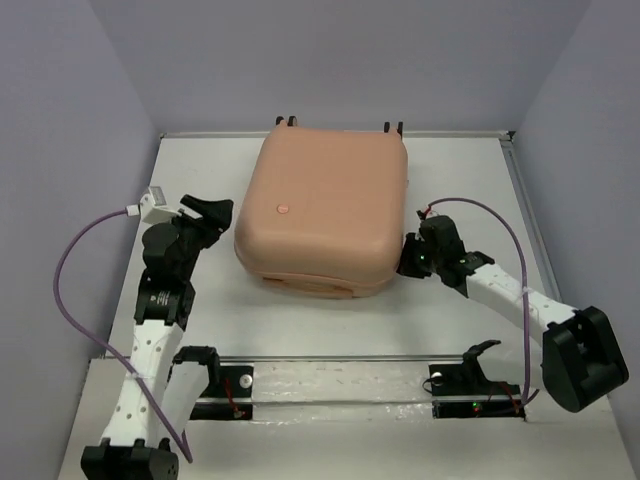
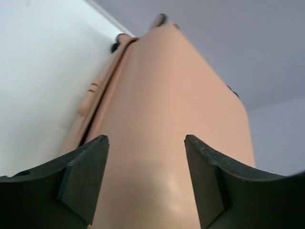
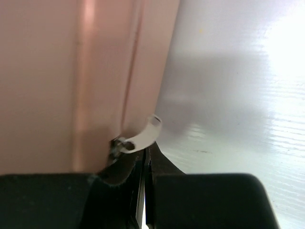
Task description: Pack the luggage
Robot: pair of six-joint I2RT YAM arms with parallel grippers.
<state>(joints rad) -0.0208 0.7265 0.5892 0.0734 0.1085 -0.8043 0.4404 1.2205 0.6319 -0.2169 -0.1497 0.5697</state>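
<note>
**Zip-up at the table:** The peach-pink luggage (image 1: pixel 320 205) is pictured lying flat with its lid down at the middle of the white table (image 1: pixel 195 165), towards the far side. Its caster wheels (image 1: pixel 290 121) are pointed at the far wall. The left gripper (image 1: pixel 212 215) is seen with its jaws spread wide just beside the case's left flank. The shell is framed between its fingers but not clasped.

At the near right corner, the right gripper (image 1: pixel 405 258) is shown with its jaws pressed fully together at the zipper seam (image 3: pixel 131 81). A pale translucent zipper pull (image 3: pixel 143 133) curls out just beyond the fingertips. Whether the pull is actually pinched cannot be told from the wrist view.

The step in hand is judged to be the zipping shut of the case. For it to be done well, a firm pinch on the pull is needed first, low on the tab near the metal slider, since the smooth loop could be lost under tension. The pull is best drawn along the line of the seam rather than away from the shell, with the corner's curve followed closely. The case may be dragged across the smooth table, so it is best steadied by the left gripper, set against the left flank before any pulling is begun.
</note>
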